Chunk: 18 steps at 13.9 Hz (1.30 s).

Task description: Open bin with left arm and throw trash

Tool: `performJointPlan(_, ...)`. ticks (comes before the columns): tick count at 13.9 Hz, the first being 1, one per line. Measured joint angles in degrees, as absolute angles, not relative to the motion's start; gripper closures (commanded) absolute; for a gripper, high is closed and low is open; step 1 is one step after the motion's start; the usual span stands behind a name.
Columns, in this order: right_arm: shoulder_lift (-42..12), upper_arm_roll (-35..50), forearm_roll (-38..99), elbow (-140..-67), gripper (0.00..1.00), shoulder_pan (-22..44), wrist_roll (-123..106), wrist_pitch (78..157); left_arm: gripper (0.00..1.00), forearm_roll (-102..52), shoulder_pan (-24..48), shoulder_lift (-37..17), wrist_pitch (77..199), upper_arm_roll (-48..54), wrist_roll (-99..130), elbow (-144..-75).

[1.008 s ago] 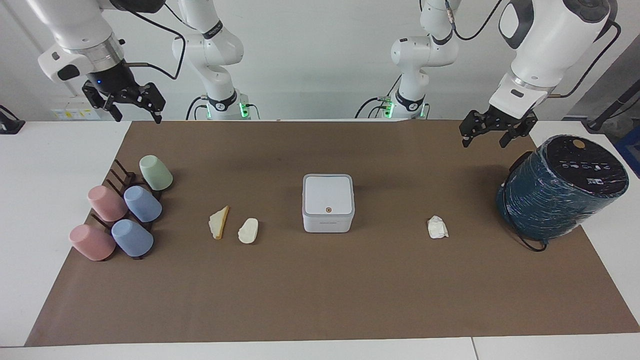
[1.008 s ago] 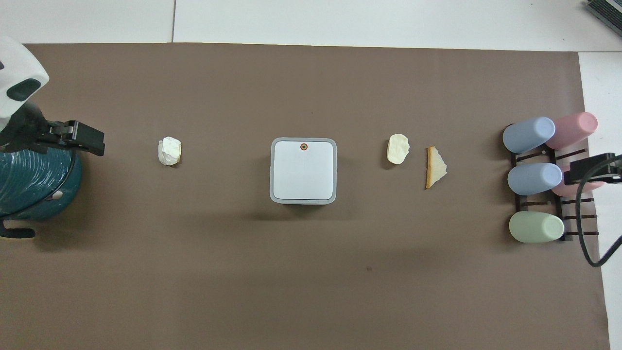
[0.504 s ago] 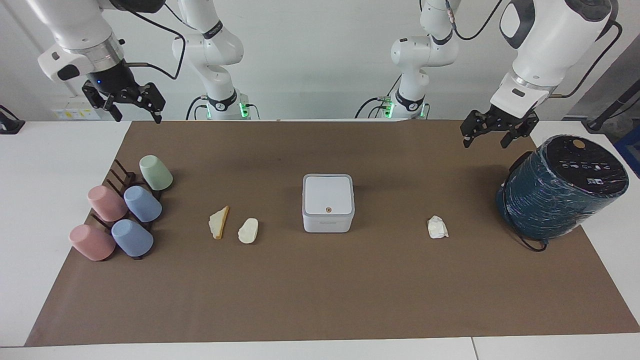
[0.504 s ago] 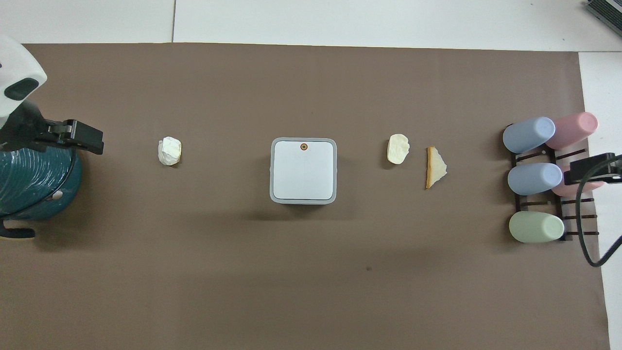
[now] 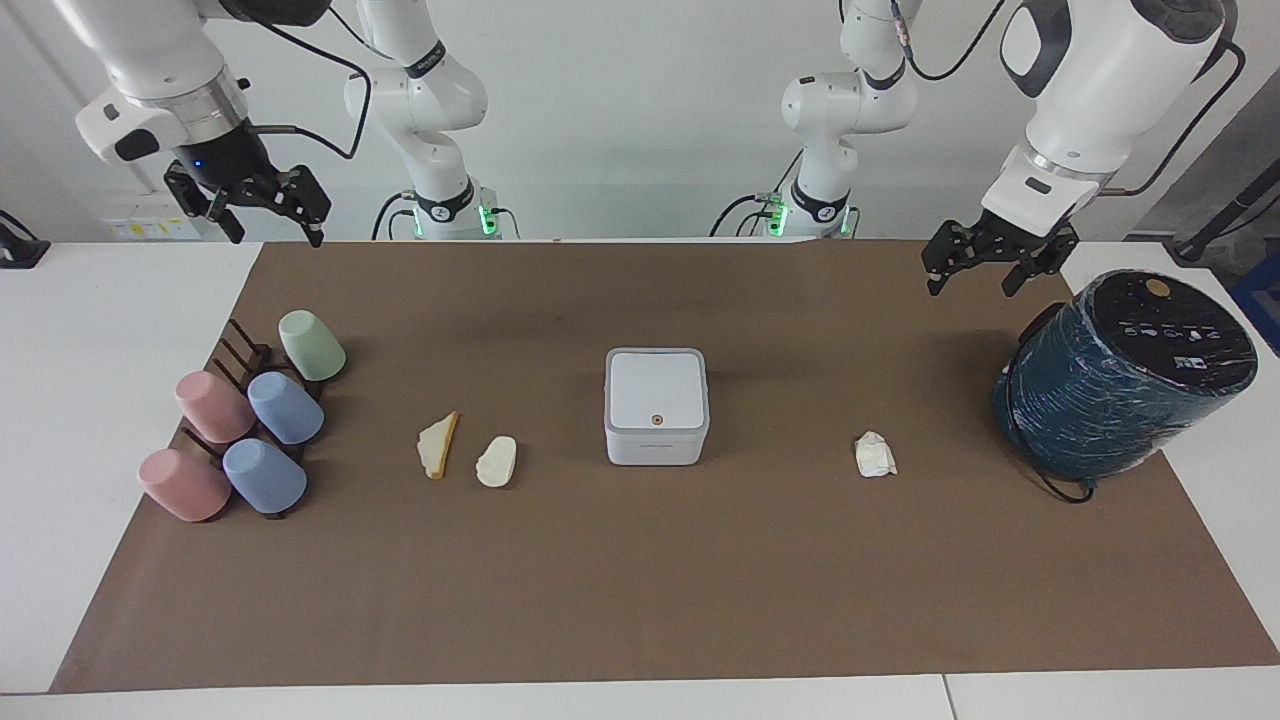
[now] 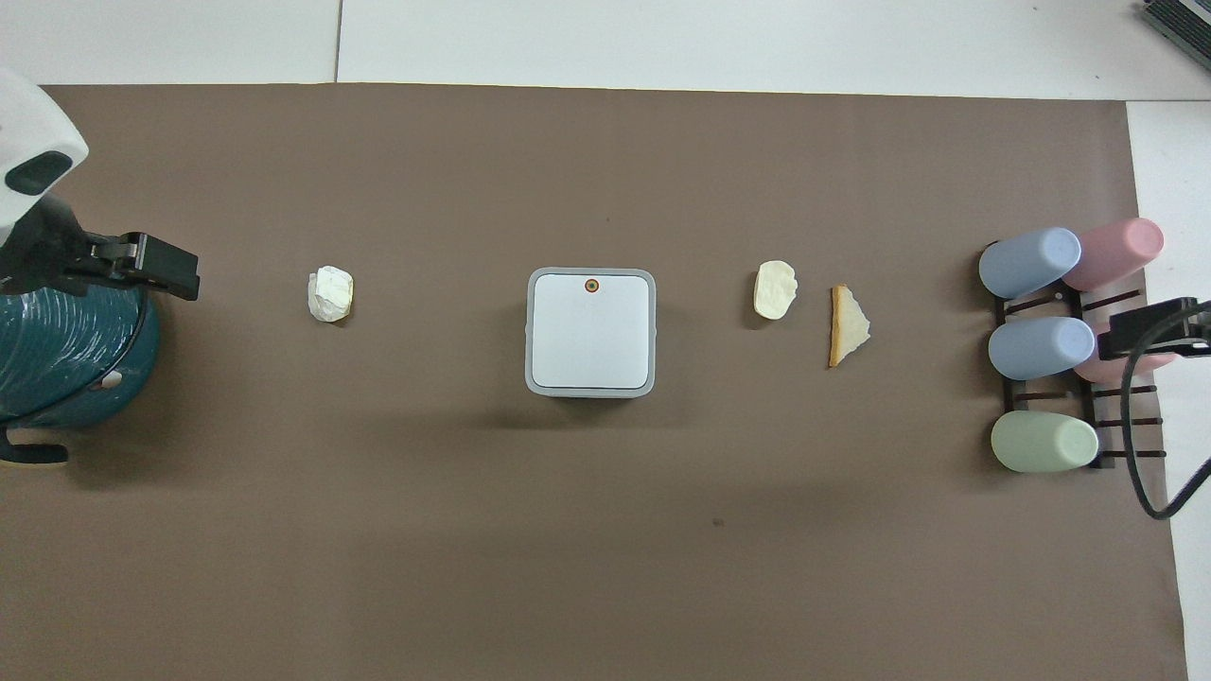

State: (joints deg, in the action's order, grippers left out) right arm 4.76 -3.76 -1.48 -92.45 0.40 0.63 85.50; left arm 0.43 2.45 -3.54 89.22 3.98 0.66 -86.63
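Note:
The bin [image 5: 656, 405] [image 6: 591, 331], a small white box with its lid down, stands mid-mat. Toward the right arm's end lie a cream lump [image 5: 497, 461] [image 6: 775, 289] and a pale yellow wedge [image 5: 438, 445] [image 6: 847, 326]. A crumpled white paper wad [image 5: 874, 454] [image 6: 330, 293] lies toward the left arm's end. My left gripper [image 5: 972, 288] [image 6: 142, 270] hangs open and empty in the air beside the teal cylinder. My right gripper [image 5: 275, 235] [image 6: 1159, 326] waits open and empty, raised over the cup rack's end of the table.
A big dark teal cylinder [image 5: 1125, 375] [image 6: 57, 355] leans at the left arm's end of the brown mat. A dark rack with several pastel cups [image 5: 245, 420] [image 6: 1041, 350] sits at the right arm's end.
Nothing has moved.

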Motion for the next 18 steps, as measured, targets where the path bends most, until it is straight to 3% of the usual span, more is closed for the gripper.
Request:
performJointPlan(14, 4.8, -3.8, -1.5, -92.4, 0.00, 0.4, 0.6, 85.5, 0.00, 0.4, 2.8, -3.5, 89.2, 4.7, 0.7, -86.6)
performJointPlan(18, 4.8, -3.8, -1.5, -92.4, 0.00, 0.4, 0.6, 85.5, 0.00, 0.3, 8.8, -3.5, 91.3, 5.3, 7.0, -86.6)
